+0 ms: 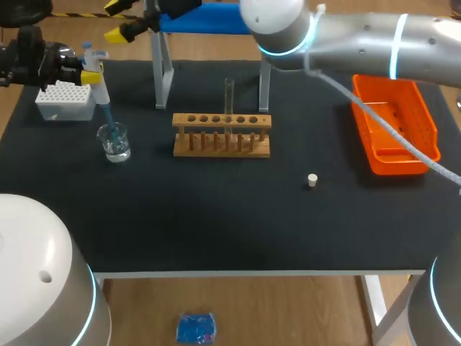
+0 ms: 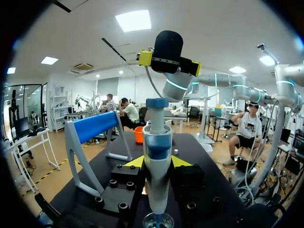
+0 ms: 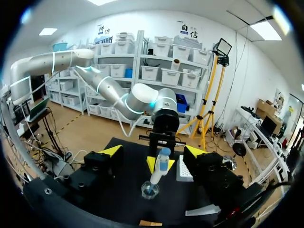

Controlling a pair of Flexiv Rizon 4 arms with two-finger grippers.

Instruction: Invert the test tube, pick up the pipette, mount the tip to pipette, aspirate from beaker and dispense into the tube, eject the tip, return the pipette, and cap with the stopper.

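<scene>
My left gripper (image 1: 92, 73) is shut on the white-and-blue pipette (image 1: 97, 85) at the table's far left. The pipette stands upright, its blue tip dipping into the glass beaker (image 1: 114, 141). In the left wrist view the pipette (image 2: 157, 156) fills the gap between the yellow fingertips (image 2: 135, 162), with the beaker (image 2: 158, 221) under it. My right gripper (image 1: 115, 20) hangs open above the back left, holding nothing. Its wrist view looks at the pipette (image 3: 162, 167) and beaker (image 3: 150, 190) ahead of its spread fingers (image 3: 111, 151). A test tube (image 1: 229, 96) stands upright in the wooden rack (image 1: 222, 135). The stopper (image 1: 312, 180) lies alone right of centre.
A white tip box (image 1: 65, 101) sits just behind the beaker. The blue pipette stand (image 1: 205, 21) on grey legs spans the back middle. An orange tray (image 1: 395, 124) lies at the right. My right arm stretches across the back of the table.
</scene>
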